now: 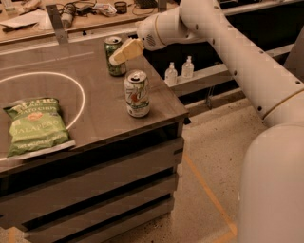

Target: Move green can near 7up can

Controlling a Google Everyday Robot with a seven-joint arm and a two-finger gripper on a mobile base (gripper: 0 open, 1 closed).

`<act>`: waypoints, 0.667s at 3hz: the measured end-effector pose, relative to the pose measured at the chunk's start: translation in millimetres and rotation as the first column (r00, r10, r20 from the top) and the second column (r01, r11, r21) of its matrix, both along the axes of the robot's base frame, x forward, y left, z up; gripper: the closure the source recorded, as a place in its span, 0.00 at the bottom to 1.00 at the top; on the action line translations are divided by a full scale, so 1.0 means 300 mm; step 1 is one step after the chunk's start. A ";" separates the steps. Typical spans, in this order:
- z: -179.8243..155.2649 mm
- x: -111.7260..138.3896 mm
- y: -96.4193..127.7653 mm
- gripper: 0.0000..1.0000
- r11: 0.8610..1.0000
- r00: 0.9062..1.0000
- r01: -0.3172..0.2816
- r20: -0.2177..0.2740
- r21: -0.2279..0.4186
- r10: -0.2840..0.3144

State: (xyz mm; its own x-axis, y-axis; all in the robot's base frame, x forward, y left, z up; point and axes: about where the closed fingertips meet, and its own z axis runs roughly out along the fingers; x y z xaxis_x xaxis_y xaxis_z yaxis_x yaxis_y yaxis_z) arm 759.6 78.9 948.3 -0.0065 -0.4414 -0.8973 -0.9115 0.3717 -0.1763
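Observation:
The green can point(112, 53) stands upright at the far right of the dark table top point(95, 118). The 7up can point(137, 94), white with green lettering, stands upright nearer the front right corner, apart from the green can. My gripper point(119, 57) reaches in from the right on the white arm point(209, 33). Its cream-coloured tip overlaps the upper right side of the green can in the view. I cannot tell whether it touches the can.
A green chip bag point(35, 126) lies flat at the table's left, on a white painted circle point(80, 90). A cluttered bench point(71, 12) runs behind the table. Two small bottles point(179, 71) stand on a ledge to the right. The table's right edge drops to the floor.

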 end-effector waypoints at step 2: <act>-0.054 0.019 0.046 0.00 0.997 0.998 -0.046 0.040 0.063 0.044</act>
